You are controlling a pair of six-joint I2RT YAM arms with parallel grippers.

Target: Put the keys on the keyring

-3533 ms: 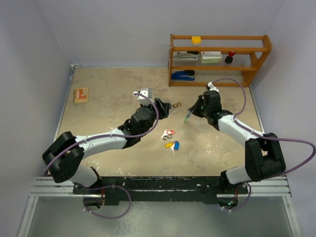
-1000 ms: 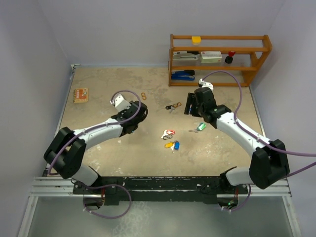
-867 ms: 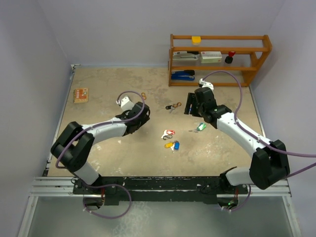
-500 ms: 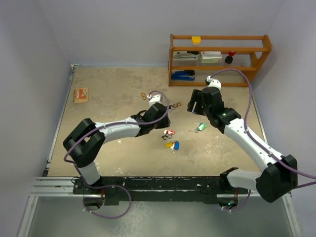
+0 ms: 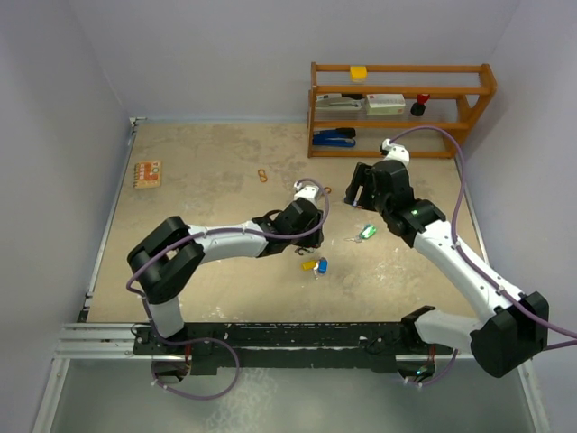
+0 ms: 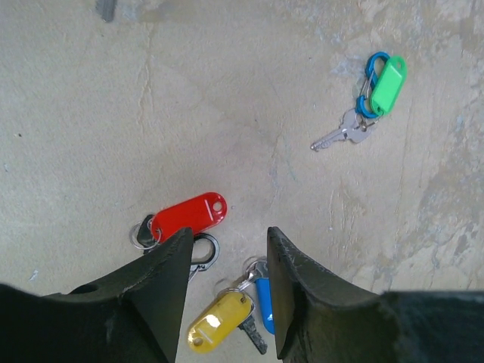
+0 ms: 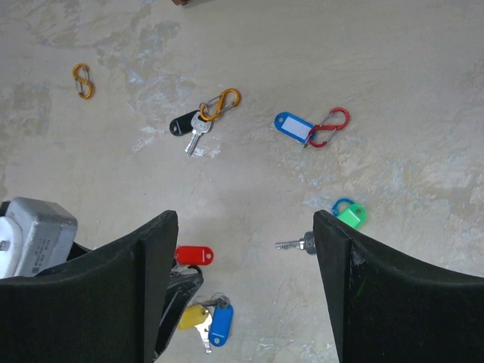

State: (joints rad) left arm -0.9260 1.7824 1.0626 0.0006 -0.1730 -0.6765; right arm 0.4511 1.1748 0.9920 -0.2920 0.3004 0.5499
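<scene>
Nearest the bases lay the yellow key (image 6: 215, 327) and blue key (image 6: 264, 302), touching. Just beyond them the left gripper (image 6: 227, 291) hovered with jaws apart and empty, the red key (image 6: 187, 217) just past its fingertips. Farther right lay the green key (image 6: 382, 83) — and beyond it the right gripper (image 7: 240, 291) hung wide open, holding nothing.

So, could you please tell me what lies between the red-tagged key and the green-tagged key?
Nothing; the left wrist view shows only bare table between the red-tagged key and the green-tagged key.
</scene>
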